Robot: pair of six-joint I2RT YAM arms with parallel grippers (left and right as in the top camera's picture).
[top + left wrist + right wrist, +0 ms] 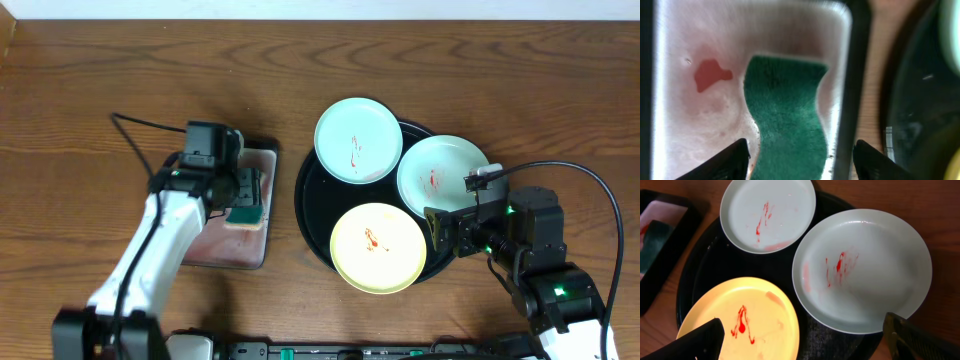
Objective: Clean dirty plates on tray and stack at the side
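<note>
Going for the green sponge [785, 110] with the left gripper [800, 157], partly open, empty. Next, likely: lower and squeeze it. Holding the right gripper [802, 332] open, empty, by the right plate [865, 270].

Overhead: evenly bright, faint soft shadows on brown wooden surface [100, 80].
Left wrist: blurred, washed out around green wavy sponge [785, 115].
Right wrist: sharp; pale yellow round plastic plate [740, 320] overexposed.
</note>
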